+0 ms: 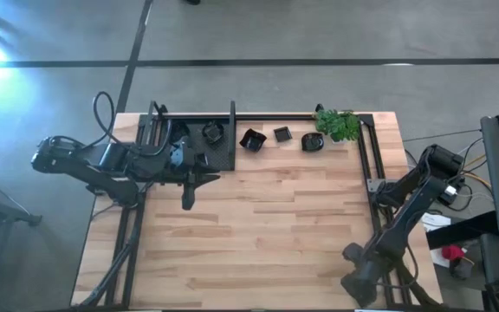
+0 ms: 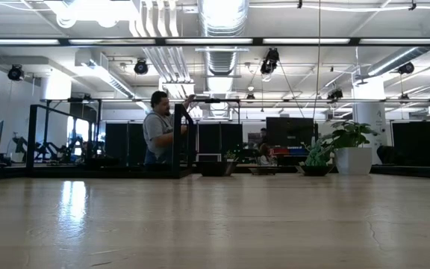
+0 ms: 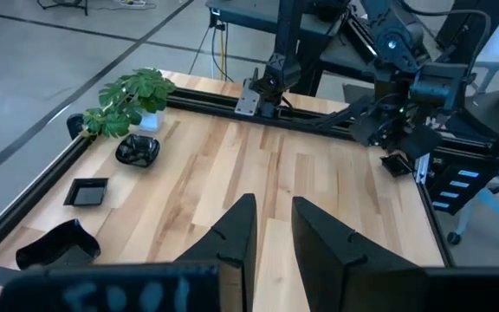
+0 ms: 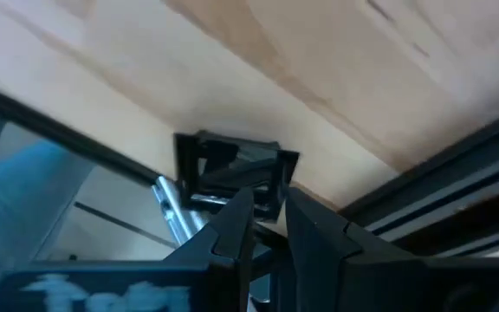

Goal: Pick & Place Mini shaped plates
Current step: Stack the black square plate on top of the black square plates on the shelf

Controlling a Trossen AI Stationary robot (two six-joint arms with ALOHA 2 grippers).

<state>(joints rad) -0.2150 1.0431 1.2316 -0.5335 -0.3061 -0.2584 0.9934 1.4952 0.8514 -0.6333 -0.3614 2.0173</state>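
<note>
The right tool [image 1: 355, 290] moves at the table's [image 1: 267, 234] near right corner, jaws narrow and empty. The left tool [image 1: 188, 201], also narrow and empty, hovers beside the tray [image 1: 219, 152]. Three mini shaped plates [image 1: 252, 139] lie along the far edge, apparently still to move; two dishes sit on the tray.

No text could be read anywhere: the pale marks on each wrist housing [image 3: 115, 290] were only a blur (lettering, perhaps, though none made out).
</note>
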